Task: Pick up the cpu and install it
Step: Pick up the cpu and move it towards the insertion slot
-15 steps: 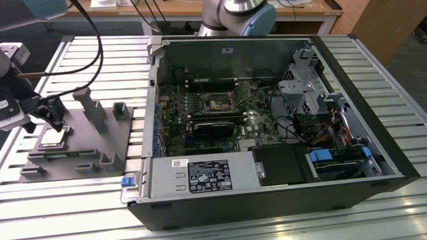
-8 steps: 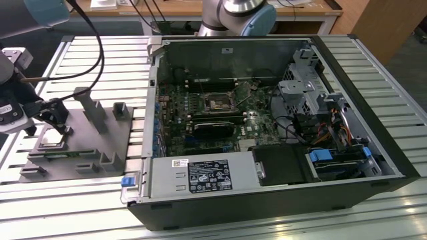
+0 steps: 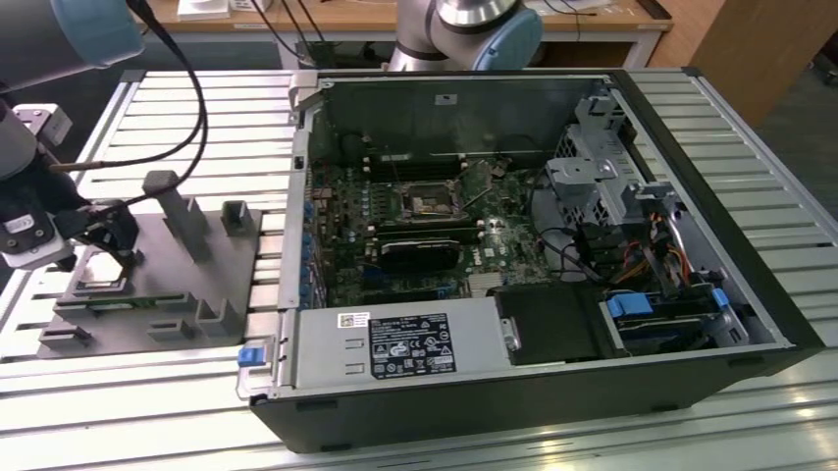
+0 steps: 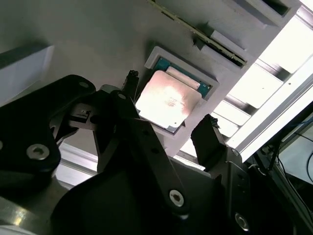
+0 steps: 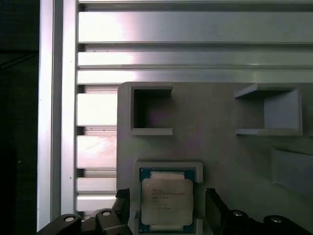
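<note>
The gripper (image 5: 168, 210) hangs low over the cpu (image 5: 166, 201), jaws spread wide. In the first wrist view its dark fingers (image 5: 214, 210) stand one on each side of the chip with a gap between, so it has hold of nothing. The cpu lies flat, silvery lid up, in a square nest (image 5: 138, 169) at the edge of a grey plate (image 5: 220, 147). The second wrist view shows the same thing from an angle, the chip seated in its nest between the two black fingertips.

Further along the plate are two box-shaped pockets (image 5: 151, 110). In the exterior view a few grey posts (image 3: 173, 211) stand up from it. The plate rests on a table (image 3: 171, 98) of aluminium slats, at the exterior view's left, with a black cable (image 3: 196, 98) looping down to the wrist.

Just beside the plate, towards the exterior view's right, an open case (image 3: 524, 402) lies on its side. Its power supply (image 3: 392, 345) is at the near end. Past that is the motherboard (image 3: 492, 245), with the dark square socket (image 3: 430, 203) well apart from the cpu. Beyond the case stands a second arm (image 3: 472, 25), and behind it a wooden desk (image 3: 340, 15).
</note>
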Available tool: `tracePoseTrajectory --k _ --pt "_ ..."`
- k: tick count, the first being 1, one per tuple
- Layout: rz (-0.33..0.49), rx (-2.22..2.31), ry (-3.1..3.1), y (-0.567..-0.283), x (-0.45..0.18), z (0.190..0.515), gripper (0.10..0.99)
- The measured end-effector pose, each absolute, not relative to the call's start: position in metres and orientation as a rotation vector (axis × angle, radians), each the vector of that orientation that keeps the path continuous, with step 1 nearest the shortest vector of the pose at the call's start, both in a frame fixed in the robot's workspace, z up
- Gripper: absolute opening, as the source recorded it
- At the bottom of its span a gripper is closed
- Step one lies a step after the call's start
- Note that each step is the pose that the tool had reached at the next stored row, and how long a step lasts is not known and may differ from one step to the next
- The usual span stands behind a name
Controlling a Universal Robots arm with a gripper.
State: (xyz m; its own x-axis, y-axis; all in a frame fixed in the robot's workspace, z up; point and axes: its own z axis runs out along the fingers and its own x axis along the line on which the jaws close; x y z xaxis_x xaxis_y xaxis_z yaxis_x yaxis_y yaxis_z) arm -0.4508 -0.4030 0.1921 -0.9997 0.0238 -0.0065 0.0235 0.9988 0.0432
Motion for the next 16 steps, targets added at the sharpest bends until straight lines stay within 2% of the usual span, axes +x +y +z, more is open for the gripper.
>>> tracePoseTrajectory --k 15,16 --pt "0.049 0.037 3.124 -0.403 -0.4518 0.1854 0.702" --pt "0.049 0.037 3.124 -0.403 -0.4518 0.1853 0.635"
